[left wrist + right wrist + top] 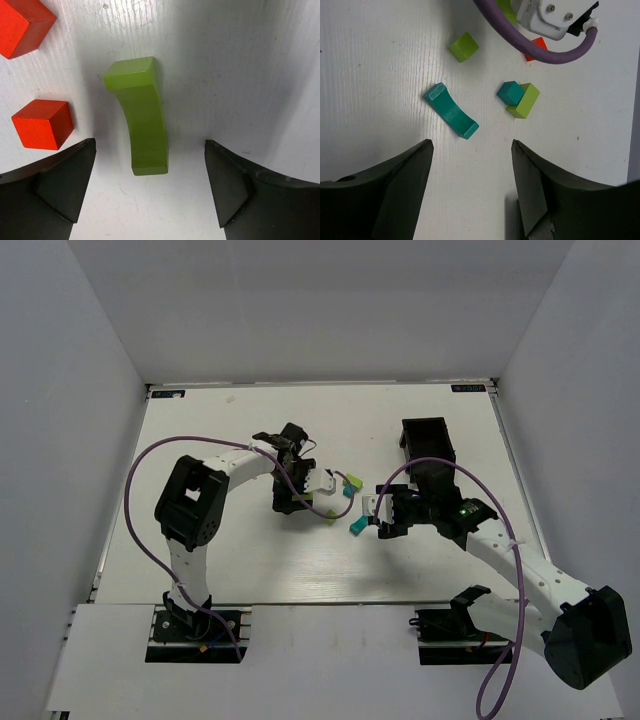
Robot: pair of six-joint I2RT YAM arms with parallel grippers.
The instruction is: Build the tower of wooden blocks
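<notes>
No tower stands; the blocks lie loose on the white table. My left gripper point(298, 502) point(150, 150) is open, low over a lime-green arch block point(142, 120) whose near end lies between the jaws. Two red cubes point(42, 124) point(22, 25) lie to its left. My right gripper point(378, 519) point(470, 145) is open and empty, just short of a teal arch block point(451, 111) point(358, 527). A teal cube point(510, 92) touches a lime-green bar point(524, 101). A lime-green cube point(464, 46) point(330, 518) lies apart.
A black rectangular bin point(428, 445) stands behind the right arm. The left arm's wrist camera point(550, 17) and purple cable point(520, 42) hang over a red cube point(536, 47). White walls enclose the table point(250, 560).
</notes>
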